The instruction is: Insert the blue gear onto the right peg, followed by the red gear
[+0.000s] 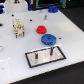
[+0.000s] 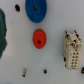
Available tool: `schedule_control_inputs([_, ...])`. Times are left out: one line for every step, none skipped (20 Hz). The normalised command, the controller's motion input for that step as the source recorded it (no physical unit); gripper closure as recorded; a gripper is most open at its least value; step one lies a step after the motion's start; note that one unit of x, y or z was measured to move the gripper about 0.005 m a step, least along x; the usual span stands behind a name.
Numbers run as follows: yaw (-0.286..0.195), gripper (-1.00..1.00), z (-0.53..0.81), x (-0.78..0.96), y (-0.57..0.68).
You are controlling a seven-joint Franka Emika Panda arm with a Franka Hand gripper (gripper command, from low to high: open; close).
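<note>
Seen from the wrist, the blue gear (image 2: 35, 10) lies beyond the red gear (image 2: 39, 39), probably farther from the tool; tool's state: cannot tell.

You're looking at a lab test bench: a bare white table (image 1: 15, 50) with a peg plate (image 1: 45, 56) and plastic gears (image 1: 45, 34).

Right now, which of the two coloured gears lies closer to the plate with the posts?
The blue gear. It is the wider one, lying just beyond the black-bordered plate in the exterior view, while the smaller red gear sits farther back on the white table.
</note>
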Motion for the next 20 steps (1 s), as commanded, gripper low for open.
schedule_control_inputs([0.000, -1.00, -0.39, -0.16, 0.43])
schedule_control_inputs([0.000, -1.00, -0.39, -0.14, 0.44])
schedule_control_inputs([0.000, -1.00, -0.36, -0.10, 0.44])
schedule_control_inputs([0.000, -1.00, -0.41, -0.10, 0.44])
schedule_control_inputs([0.000, -1.00, -0.40, -0.11, 0.43])
schedule_control_inputs([0.000, -1.00, -0.43, -0.11, 0.42])
schedule_control_inputs([0.000, -1.00, -0.42, -0.12, 0.37])
schedule_control_inputs([0.000, -1.00, -0.48, -0.07, 0.40])
schedule_control_inputs([0.000, -1.00, -0.48, -0.07, 0.34])
schedule_control_inputs([0.000, -1.00, -0.49, -0.05, 0.29])
schedule_control_inputs([0.000, -1.00, -0.54, -0.06, 0.27])
schedule_control_inputs([0.000, -1.00, -0.55, -0.05, 0.26])
schedule_control_inputs([0.000, -1.00, -0.54, -0.03, 0.25])
schedule_control_inputs([0.000, -1.00, -0.56, -0.06, 0.27])
schedule_control_inputs([0.000, -1.00, -0.54, -0.08, 0.18])
schedule_control_inputs([0.000, -1.00, -0.54, -0.12, 0.20])
schedule_control_inputs([0.000, -1.00, -0.51, -0.13, 0.16])
schedule_control_inputs([0.000, -1.00, -0.50, -0.17, 0.08])
schedule_control_inputs([0.000, -1.00, -0.49, -0.22, 0.05])
schedule_control_inputs([0.000, -1.00, -0.47, -0.22, 0.03])
